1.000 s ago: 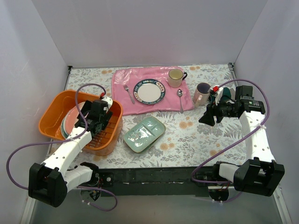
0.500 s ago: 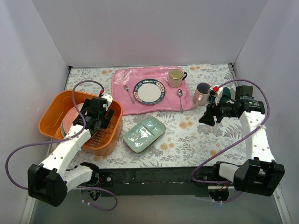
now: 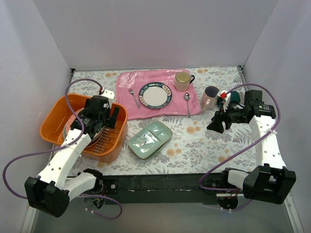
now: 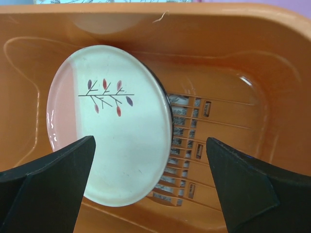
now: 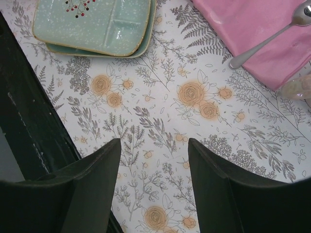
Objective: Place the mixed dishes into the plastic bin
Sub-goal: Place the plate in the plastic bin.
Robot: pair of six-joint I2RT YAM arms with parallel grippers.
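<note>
The orange plastic bin [image 3: 52,122] stands at the left. In the left wrist view a pale plate [image 4: 112,126] with a twig pattern leans inside the bin [image 4: 218,53], over its slotted floor. My left gripper [image 3: 96,125] hovers above it, open and holding nothing [image 4: 150,194]. The pale green divided tray [image 3: 149,139] lies on the table mid-front and also shows in the right wrist view [image 5: 92,24]. A pink mug [image 3: 210,96] stands at the right, with a dark green mug [image 3: 234,97] behind my right gripper [image 3: 217,124]. That gripper is open and empty above the tablecloth [image 5: 154,194].
On the pink cloth mat [image 3: 126,104] at the back lie a blue-rimmed white plate [image 3: 156,94], a fork [image 3: 133,97], a spoon [image 3: 187,103] and a cream-yellow mug [image 3: 182,81]. White walls close in three sides.
My left gripper has risen and drawn back over the bin, its jaws spreading a little wider. The right arm has barely shifted.
</note>
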